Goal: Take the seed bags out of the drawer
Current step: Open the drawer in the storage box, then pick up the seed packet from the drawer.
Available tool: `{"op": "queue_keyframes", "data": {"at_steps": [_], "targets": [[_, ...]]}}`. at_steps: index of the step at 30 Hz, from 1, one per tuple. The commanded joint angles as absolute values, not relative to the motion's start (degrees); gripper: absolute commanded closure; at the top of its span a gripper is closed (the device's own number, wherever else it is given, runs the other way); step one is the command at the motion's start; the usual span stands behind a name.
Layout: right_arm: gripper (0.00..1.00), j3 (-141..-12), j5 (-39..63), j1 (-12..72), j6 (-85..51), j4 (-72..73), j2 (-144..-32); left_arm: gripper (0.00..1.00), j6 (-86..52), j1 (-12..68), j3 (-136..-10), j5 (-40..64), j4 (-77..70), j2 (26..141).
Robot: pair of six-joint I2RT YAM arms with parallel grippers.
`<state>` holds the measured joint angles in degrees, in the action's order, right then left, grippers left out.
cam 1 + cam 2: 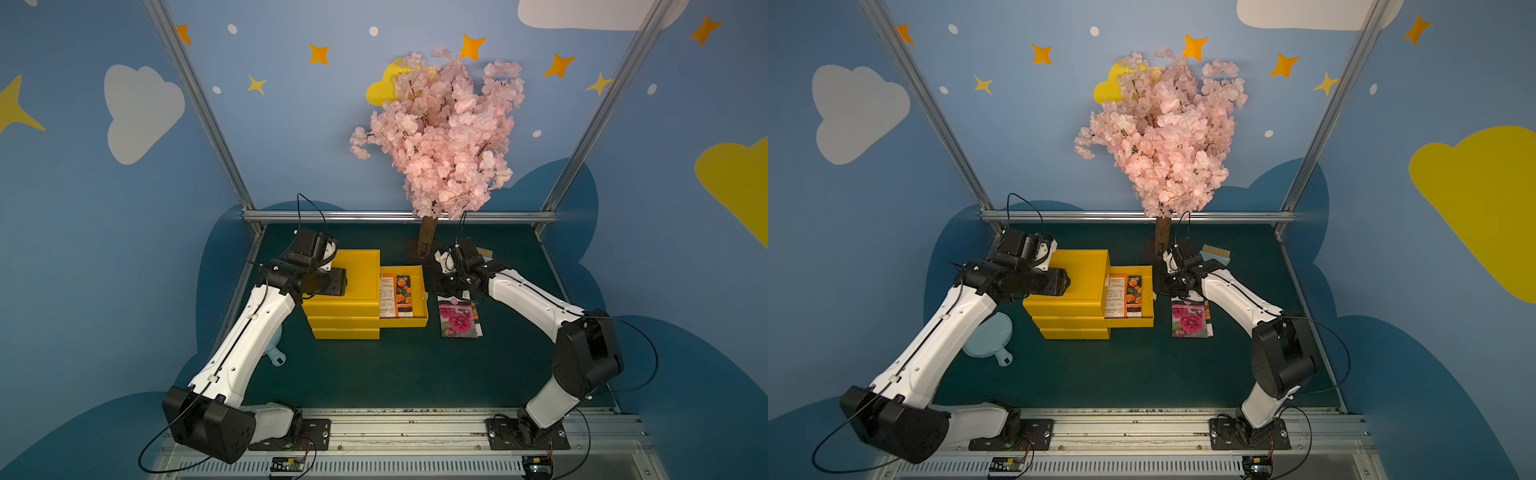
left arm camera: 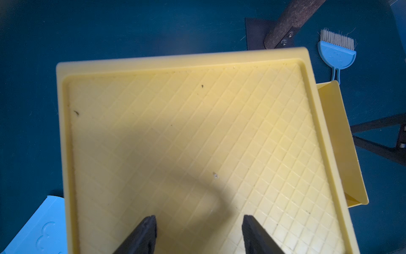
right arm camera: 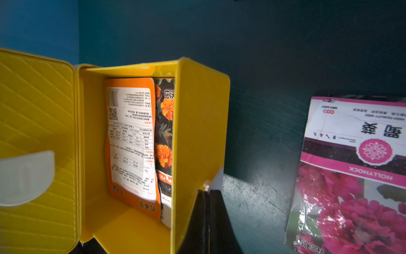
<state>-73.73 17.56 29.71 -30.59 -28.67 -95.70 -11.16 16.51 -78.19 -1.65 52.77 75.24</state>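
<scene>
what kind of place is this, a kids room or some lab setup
Probably a robot test cell dressed as a playful set: cloud-and-star walls behind an aluminium frame, a fake blossom tree on the green table, and the left arm and right arm bolted to a metal rail.

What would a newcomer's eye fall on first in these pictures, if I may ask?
Most likely the big pink blossom tree standing at the back of the table. Next comes the yellow drawer cube left of centre, its middle drawer pulled open with marigold seed bags lying inside. A pink hollyhock seed bag lies flat on the table just beside that drawer.
</scene>
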Motion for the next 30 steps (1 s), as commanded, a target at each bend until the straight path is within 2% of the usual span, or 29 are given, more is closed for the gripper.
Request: {"op": "queue_keyframes", "data": {"at_steps": [1, 2, 9, 13, 21, 30], "targets": [[1.0, -75.5, 17.2, 29.4, -29.0, -29.6, -96.1, 0.34, -12.1, 16.3, -76.6, -0.1, 57.0, 76.2], [0.99, -75.5, 16.9, 29.4, -28.9, -29.8, -96.1, 0.34, -12.0, 16.3, -76.6, 0.0, 57.0, 76.2], [0.7, -75.6, 14.8, 28.9, -28.1, -31.2, -95.6, 0.34, -12.0, 16.3, -76.6, 0.0, 57.0, 76.1], [0.58, -75.6, 13.4, 28.2, -27.5, -32.3, -94.6, 0.34, -12.1, 16.3, -76.6, 0.0, 57.0, 76.2], [0.56, -77.0, 10.3, 28.9, -26.8, -35.2, -89.9, 0.34, -12.1, 16.4, -76.6, 0.0, 56.8, 76.0], [0.53, -82.3, 9.9, 36.2, -28.0, -36.7, -91.1, 0.34, -12.2, 16.4, -76.6, 0.1, 56.6, 75.9]]}}
